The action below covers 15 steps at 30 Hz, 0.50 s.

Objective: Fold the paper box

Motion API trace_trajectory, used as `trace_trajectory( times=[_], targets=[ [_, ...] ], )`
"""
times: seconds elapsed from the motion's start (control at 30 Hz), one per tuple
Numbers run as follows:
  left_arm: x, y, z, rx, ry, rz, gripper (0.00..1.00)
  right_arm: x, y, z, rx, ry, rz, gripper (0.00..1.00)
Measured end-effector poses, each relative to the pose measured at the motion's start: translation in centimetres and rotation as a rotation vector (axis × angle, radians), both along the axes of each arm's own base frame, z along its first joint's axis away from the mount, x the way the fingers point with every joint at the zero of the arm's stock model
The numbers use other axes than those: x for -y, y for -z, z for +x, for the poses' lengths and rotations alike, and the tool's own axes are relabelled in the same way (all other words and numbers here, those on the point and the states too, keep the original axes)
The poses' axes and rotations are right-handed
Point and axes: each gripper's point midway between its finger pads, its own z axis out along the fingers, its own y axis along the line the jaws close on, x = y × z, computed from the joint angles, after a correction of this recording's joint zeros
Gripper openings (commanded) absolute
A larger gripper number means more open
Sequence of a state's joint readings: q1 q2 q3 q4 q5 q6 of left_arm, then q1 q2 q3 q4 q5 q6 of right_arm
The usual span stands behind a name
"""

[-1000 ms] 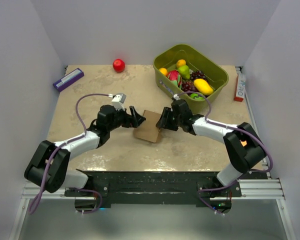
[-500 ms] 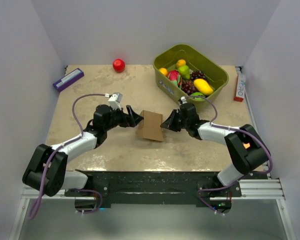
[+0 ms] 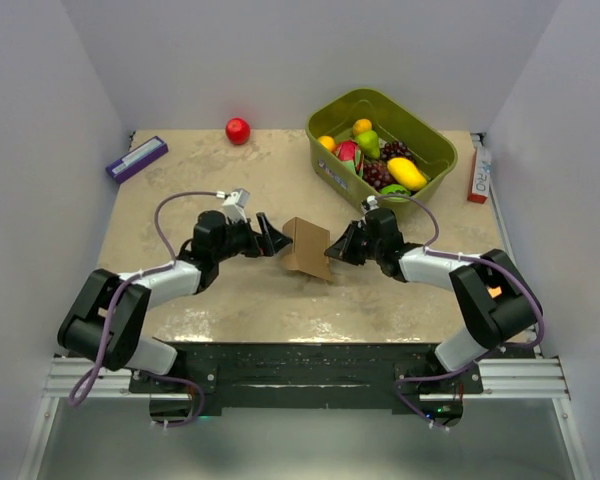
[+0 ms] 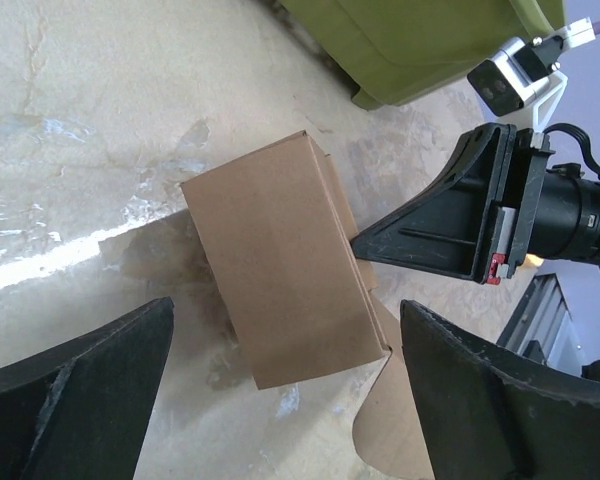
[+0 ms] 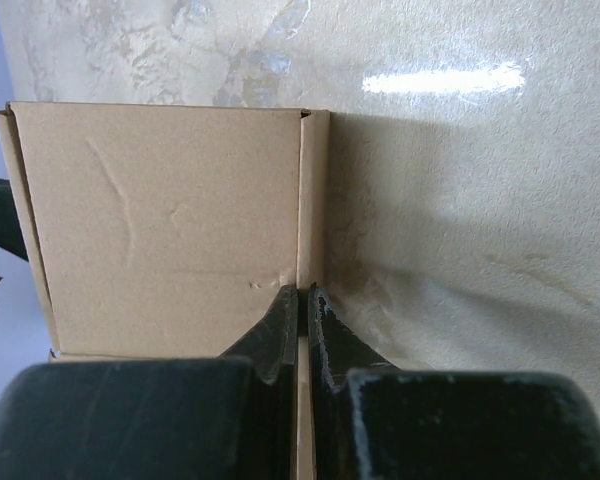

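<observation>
The paper box (image 3: 305,250) stands partly folded near the middle of the table (image 3: 230,290), with the two grippers facing each other across it. The left gripper (image 3: 271,238) is spread wide. Its dark fingers (image 4: 80,385) sit on either side of the box's near end and do not appear to touch the cardboard. The right gripper (image 3: 337,245) meets the opposite side of the box, its jaws pressed almost together on a thin upright cardboard edge at the box's corner. An unfolded flap (image 4: 385,430) sticks out from the box. Bare tabletop runs to the left of the box and toward the arm bases. The green bin (image 3: 332,165) of fruit sits behind the right gripper, near it but not touching. A red ball (image 3: 238,130), a purple-and-white box (image 3: 137,158) and a red-and-white box (image 3: 477,175) lie well apart along the far and side edges.
</observation>
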State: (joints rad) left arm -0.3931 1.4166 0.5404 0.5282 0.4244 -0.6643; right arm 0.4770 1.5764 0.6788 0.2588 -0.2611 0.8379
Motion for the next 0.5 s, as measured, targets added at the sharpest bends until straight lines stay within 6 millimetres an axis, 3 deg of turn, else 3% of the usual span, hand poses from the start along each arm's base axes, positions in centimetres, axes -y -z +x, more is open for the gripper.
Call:
trace_trajectory(
  times=[0.27, 0.5],
  targets=[
    [1.0, 2.5, -0.1, -0.086, 0.029, -0.035, 1.00, 0.0, 0.0, 0.0, 0.002, -0.002, -0.002, 0.00],
    [2.9, 2.4, 0.2, -0.088, 0.070, -0.077, 0.98, 0.1, 0.1, 0.0, 0.007, -0.008, -0.016, 0.00]
  ],
)
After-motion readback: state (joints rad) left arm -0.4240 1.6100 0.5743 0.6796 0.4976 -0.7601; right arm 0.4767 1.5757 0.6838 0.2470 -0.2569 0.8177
